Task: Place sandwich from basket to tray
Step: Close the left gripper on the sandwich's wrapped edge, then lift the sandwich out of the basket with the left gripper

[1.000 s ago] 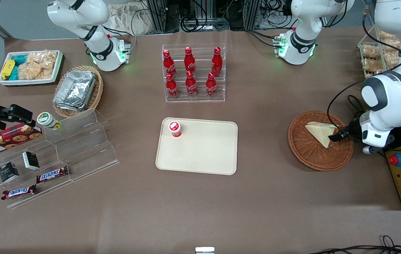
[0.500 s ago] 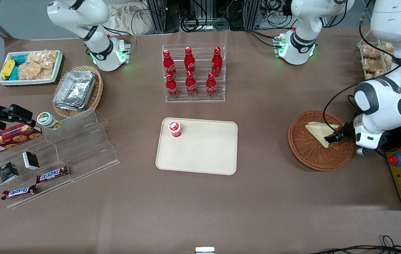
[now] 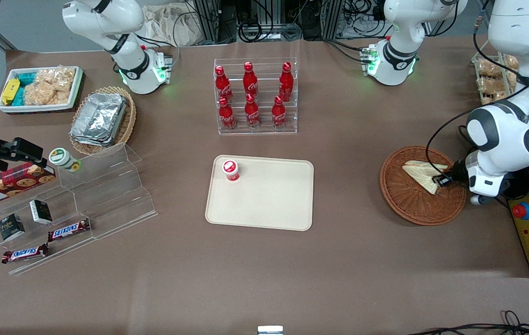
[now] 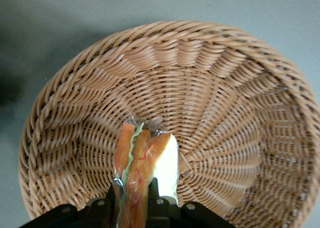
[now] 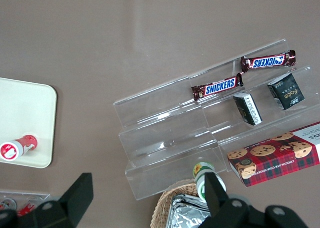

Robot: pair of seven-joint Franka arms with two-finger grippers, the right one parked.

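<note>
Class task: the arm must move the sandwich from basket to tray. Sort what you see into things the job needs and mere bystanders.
Needed: sandwich in the basket; gripper shut on its cut edge; tray.

Bystanders: red-capped cup on the tray; cola bottles; Snickers bars; foil containers.

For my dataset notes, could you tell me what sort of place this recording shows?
Probably a robotics lab staged as a snack counter: a bottle rack, an acrylic stand of snacks, cabling past the table. The gripper is shut on the sandwich in the basket; the tray waits.
</note>
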